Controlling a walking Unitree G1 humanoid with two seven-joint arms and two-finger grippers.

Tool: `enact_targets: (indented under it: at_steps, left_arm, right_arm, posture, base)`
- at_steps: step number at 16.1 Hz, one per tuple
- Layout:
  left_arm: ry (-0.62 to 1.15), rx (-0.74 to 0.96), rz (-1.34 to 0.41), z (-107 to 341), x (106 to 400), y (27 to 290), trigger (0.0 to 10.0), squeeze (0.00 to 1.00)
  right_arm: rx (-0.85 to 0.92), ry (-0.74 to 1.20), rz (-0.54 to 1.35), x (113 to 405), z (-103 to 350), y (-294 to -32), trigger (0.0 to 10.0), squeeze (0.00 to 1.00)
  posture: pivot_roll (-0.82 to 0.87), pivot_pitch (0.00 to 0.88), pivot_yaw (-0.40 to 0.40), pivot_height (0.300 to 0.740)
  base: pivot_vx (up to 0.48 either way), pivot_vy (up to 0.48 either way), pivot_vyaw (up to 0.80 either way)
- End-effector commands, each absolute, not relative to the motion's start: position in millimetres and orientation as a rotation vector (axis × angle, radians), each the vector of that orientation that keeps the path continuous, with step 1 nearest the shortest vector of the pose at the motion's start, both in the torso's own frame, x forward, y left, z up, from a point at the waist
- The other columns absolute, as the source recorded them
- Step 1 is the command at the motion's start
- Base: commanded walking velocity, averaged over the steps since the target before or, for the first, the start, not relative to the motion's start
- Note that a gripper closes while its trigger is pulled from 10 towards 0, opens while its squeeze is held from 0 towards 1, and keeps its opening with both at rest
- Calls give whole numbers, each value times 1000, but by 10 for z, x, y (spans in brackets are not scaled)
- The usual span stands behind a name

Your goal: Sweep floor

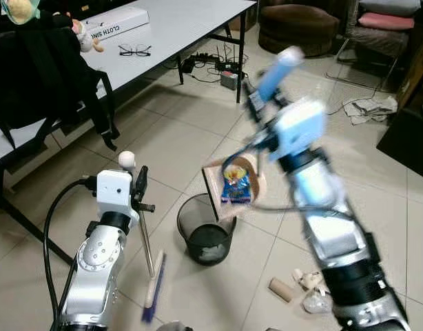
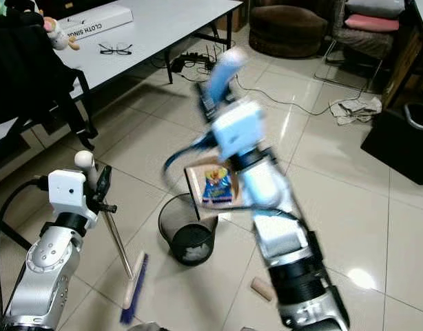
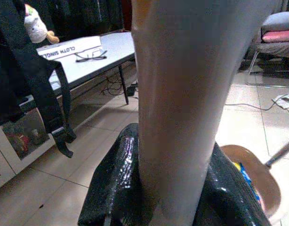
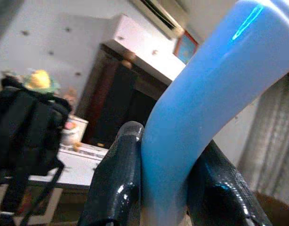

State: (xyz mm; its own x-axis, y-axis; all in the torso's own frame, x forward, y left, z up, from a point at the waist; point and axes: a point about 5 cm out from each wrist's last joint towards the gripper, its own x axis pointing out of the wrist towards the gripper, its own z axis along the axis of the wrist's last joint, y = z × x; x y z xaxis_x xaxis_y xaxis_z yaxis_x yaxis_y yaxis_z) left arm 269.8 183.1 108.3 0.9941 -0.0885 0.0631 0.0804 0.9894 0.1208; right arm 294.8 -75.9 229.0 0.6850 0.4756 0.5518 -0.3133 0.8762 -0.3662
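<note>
You're emptying: right end effector (image 4: 165, 188) grips the dustpan (image 1: 233, 185), tilted above the bin (image 1: 206, 228); left end effector (image 1: 138, 196) clamps the broom (image 1: 151, 265). Tip further next.

A long white cardboard box (image 1: 116, 23) is lying on the grey bench (image 1: 191, 21), and black capitals are running along its side. From the head cameras the lettering is showing upside down, reading "CLOTH SIN" before the edge cuts it off. The left wrist camera is catching the same box (image 3: 69, 47) upside down too, and there the words "CLOTH SINGL" are showing. A glossy blue and yellow snack wrapper (image 1: 235, 183) is sitting in the tan dustpan (image 1: 215, 186); its printing is coming through too small and blurred for me to read. Nothing else is carrying legible text.
</note>
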Motion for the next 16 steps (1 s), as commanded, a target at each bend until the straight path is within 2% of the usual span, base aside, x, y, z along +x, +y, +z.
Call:
enact_targets:
  at_steps: [1,2,5,8,9,13,16]
  left_arm:
    - [-77,140,-95,1113,2699,1842,10000,0]
    - [-77,143,-100,1115,2701,1832,10000,0]
    - [-76,145,-105,1114,2703,1827,10000,0]
    - [-75,146,-112,1114,2707,1821,10000,0]
    - [-75,146,-113,1114,2708,1819,10000,0]
    - [-74,145,-116,1112,2710,1811,10000,0]
    - [-72,145,-120,1109,2709,1800,10000,0]
  right_arm:
    - [-261,-764,473,2887,2370,-702,10000,0]
    - [-283,-781,563,2816,2294,-543,10000,0]
    - [-325,-779,709,2694,2156,-368,10000,0]
    - [-347,-764,779,2624,2036,-302,10000,0]
    - [-404,-765,792,2622,1999,-299,10000,0]
    - [-481,-767,740,2686,1968,-372,10000,0]
    - [-460,-751,498,2862,2109,-631,10000,0]
  posture:
    - [3,47,60,740]
    - [4,48,60,740]
    - [5,49,63,740]
    - [4,51,65,740]
    - [3,51,66,740]
    - [3,50,64,740]
    - [1,51,61,740]
  base:
    - [0,0,0]
    - [0,0,0]
    - [0,0,0]
    - [0,0,0]
    - [0,0,0]
    - [0,0,0]
    - [0,0,0]
